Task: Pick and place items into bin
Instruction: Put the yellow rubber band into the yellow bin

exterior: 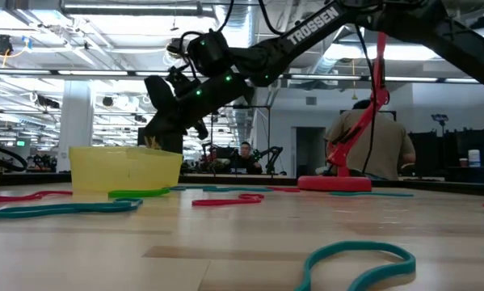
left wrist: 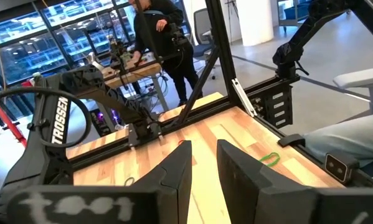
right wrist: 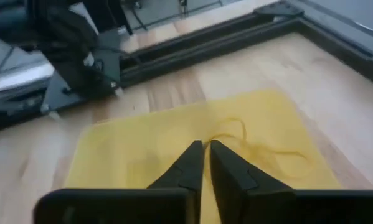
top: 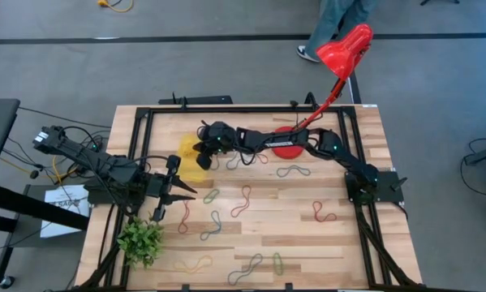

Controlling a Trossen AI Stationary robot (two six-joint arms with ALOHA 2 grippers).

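The yellow translucent bin stands on the wooden table at the far left of centre. My right gripper hangs over it, pointing down at a slant. A narrow gap shows between its fingertips, with nothing in it. A thin yellow band lies on the bin's floor just past the tips. Other items lie flat on the table: a red band, a green one, a grey one. My left gripper waits at the left, level, open and empty.
A small green plant stands at the near left corner. A red lamp base sits at the far middle beside my right arm, its head beyond the table. A black frame rims the table. More bands are scattered toward the near edge.
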